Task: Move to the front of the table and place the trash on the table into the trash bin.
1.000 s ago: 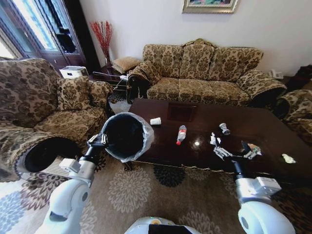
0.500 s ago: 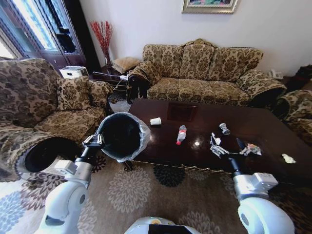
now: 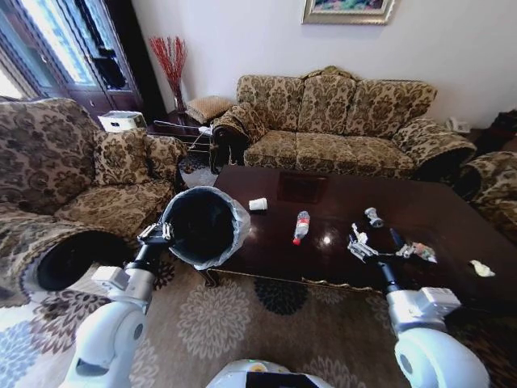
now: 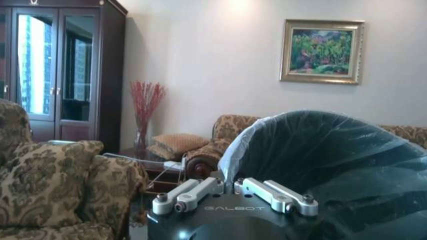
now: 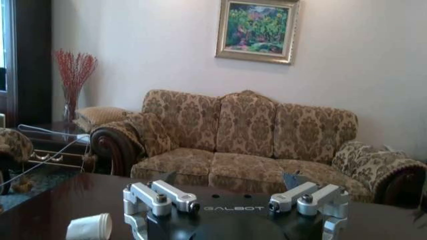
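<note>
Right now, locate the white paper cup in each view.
Head view: white paper cup lies on the table, just beyond the trash bin.
Left wrist view: not in it.
Right wrist view: near the lower edge, beside the right gripper.
Shared landmark: the floral sofa.

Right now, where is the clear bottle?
In the head view, the clear bottle lies mid-table, between the white paper cup and the right gripper.
</note>
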Robot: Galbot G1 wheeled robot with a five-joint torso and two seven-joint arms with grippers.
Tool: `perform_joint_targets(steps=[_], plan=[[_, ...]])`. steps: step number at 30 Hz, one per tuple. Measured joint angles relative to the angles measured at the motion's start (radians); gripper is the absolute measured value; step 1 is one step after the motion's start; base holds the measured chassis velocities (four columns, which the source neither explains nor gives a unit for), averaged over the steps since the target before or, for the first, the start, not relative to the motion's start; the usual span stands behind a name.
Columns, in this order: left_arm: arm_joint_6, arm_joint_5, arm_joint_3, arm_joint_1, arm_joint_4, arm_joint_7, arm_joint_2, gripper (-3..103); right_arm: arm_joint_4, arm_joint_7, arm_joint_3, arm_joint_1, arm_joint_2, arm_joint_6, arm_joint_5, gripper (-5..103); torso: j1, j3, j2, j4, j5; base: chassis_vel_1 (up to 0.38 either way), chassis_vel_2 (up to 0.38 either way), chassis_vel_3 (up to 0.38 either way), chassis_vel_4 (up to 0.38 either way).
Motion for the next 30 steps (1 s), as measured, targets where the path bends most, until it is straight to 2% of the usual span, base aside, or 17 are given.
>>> perform_joint_targets(steps=[11, 20, 30], plan=[[-0.001, 0.002, 0.007, -0.008, 0.002, -0.002, -0.003, 3, -0.012, 0.004, -0.021, 0.027, 0.001, 0.005, -0.009, 100, 0.001, 0.000, 0.000, 0.0000, -0.0003, -0.177, 0.180, 0.171, -0.187], [-0.002, 0.002, -0.005, -0.005, 0.016, -0.014, -0.001, 3, -0.058, 0.000, -0.032, 0.074, -0.023, 0.014, -0.001, 100, -0.001, 0.000, 0.000, -0.0001, 0.0000, -0.009, 0.016, 0.021, -0.012], [-0.003, 0.030, -0.001, -0.005, 0.029, -0.027, -0.017, 3, -0.101, -0.005, -0.032, 0.090, -0.028, 0.065, 0.010, 100, 0.000, 0.000, 0.000, -0.0003, 0.0000, 0.000, 0.000, 0.000, 0.000]])
